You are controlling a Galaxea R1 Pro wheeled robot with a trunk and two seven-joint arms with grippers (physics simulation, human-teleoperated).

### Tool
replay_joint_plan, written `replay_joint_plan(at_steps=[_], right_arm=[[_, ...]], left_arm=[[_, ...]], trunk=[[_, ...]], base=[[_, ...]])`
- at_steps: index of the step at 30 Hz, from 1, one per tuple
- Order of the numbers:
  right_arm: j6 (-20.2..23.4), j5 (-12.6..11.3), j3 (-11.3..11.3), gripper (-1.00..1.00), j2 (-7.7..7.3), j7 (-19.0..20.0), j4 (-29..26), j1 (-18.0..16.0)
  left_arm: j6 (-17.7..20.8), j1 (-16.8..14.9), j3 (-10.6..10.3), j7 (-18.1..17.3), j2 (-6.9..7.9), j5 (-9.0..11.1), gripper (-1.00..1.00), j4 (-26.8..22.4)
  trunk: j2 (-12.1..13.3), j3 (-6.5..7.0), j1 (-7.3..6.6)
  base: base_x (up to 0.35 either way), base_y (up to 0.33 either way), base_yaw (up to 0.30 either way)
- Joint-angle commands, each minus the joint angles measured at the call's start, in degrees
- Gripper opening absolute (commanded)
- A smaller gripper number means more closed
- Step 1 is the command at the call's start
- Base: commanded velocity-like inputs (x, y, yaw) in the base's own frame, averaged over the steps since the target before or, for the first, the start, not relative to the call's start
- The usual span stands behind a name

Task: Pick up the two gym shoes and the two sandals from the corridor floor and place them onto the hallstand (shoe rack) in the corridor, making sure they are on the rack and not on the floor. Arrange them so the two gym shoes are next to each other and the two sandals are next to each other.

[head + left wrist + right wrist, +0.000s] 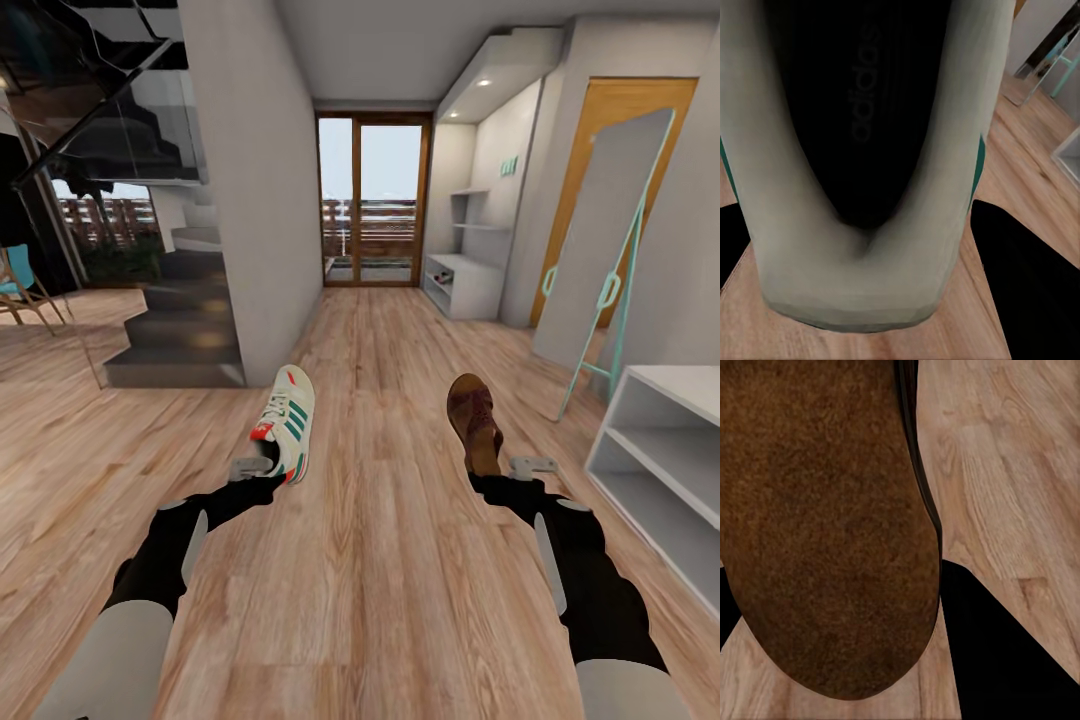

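Both arms are out front over the warm brown wood-plank corridor floor (380,600), each with a shoe at its tip. On the left, the left gripper (262,470) is pinching the heel end of a white lace-up gym shoe with green side stripes and red patches (288,420), toe aimed away down the corridor. The left wrist camera looks straight into that sneaker's dark opening (862,127), pale collar curving round it, black finger pads (1027,277) flanking either side with planks showing beneath.

Over on the right, the right gripper (498,478) is clamped on the heel of a flat brown leather sandal with wide brown straps (473,420), which also points forward, held roughly level. The right wrist camera shows the sandal's rough brown surface (825,525) up close, a dark finger (1012,645) beside it, floor planks beyond.

The two shoes hang well apart, side by side. To the far right stands a light-grey open shelf unit (665,450), near the right arm. Down the corridor on the right sits another light-grey low unit with slab shelves above it (465,280), just before the wood-framed glass door (372,200). A tall mirror with a teal frame (605,250) leans against the right wall. Grey stairs (180,330) rise at the left
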Motion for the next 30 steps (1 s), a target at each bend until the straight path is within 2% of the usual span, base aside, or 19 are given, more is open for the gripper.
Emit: replay_joint_plan(at_steps=[1,30], right_arm=[[0.3,0.4,-0.2,-1.0,0.04,0.4,-0.1,0.0],[0.3,0.4,-0.2,-1.0,0.14,0.4,-0.1,0.0]], left_arm=[[0.3,-0.1,0.4,-0.6,-0.09,-0.5,-1.0,-0.1],[0.5,-0.1,0.5,-0.6,-0.08,-0.5,-1.0,-0.3]], trunk=[[0.0,-0.06,0.02],[0.0,-0.06,0.02]], base=[[0.349,0.0,0.0],[0.349,0.0,0.0]])
